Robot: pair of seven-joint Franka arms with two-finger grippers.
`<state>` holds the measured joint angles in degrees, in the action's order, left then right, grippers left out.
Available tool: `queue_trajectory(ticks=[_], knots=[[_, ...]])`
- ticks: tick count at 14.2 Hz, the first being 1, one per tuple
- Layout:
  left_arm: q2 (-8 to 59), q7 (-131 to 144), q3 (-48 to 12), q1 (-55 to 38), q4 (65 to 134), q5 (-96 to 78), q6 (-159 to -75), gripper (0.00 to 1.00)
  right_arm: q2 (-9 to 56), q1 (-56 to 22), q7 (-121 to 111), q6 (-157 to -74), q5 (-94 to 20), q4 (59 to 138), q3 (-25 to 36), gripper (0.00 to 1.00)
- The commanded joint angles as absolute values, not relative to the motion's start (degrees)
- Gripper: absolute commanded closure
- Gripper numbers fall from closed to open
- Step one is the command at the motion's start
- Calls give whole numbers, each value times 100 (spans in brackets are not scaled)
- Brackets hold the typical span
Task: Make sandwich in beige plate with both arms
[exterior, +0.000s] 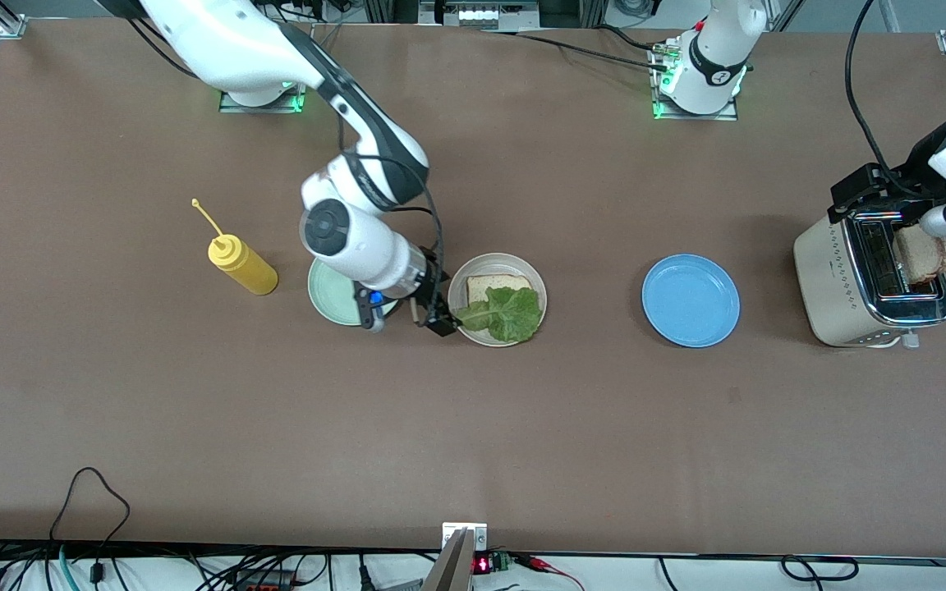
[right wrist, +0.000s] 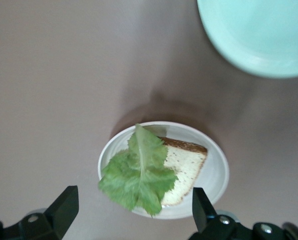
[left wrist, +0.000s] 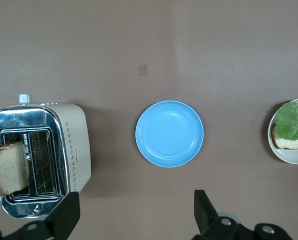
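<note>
Front view: right gripper [exterior: 405, 316] hangs low between the mint plate [exterior: 333, 297] and the beige plate [exterior: 497, 299], jaws spread wide, holding nothing. Beige plate carries one bread slice [exterior: 493, 286] with one lettuce leaf [exterior: 508, 313] on top, so the sandwich is half built and the lettuce step looks done. Left gripper [exterior: 892, 215] sits over the toaster [exterior: 863, 279] at the left arm's end of the table, wide and empty; second slice [exterior: 920, 254] pokes out of a slot. Next move, I'd say: right arm clears off and goes to the mustard bottle, while the left arm stays still over the toaster. Also one blue plate [exterior: 691, 300], one mustard bottle [exterior: 241, 264]. Left wrist view: fingers [left wrist: 66, 215] wide apart, nothing between them; toaster with its slice [left wrist: 8, 167], blue plate, beige plate's edge. Right wrist view: fingers [right wrist: 63, 207] wide apart above the beige plate, leaf draped over the slice, mint plate near. Count: three plates, two slices, one leaf, one toaster, one bottle.
</note>
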<state>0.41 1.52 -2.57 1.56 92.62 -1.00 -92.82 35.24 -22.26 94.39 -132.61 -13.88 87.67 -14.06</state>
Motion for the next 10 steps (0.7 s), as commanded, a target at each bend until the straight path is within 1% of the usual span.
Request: queue_trajectory(ticks=[1,3,6,9,10], knots=[[-26,70,-264,193,9334,-141,-9334,0,2595,-1786,8625,-12457,-1459,9123,-1424,0],[-26,70,-264,185,9334,-141,-9334,0,2138,-1391,7853,-11877,-1459,9228,-1424,0],[-26,70,-264,193,9325,-149,-9325,0,1277,-627,5922,-11217,-1477,9763,-1424,0],[-26,62,-264,193,9334,-149,-9325,0,827,147,4164,-10356,-1459,9791,-1389,0],[-26,70,-264,185,9334,-149,-9325,0,722,289,3487,-10153,-1442,9791,-1223,0]])
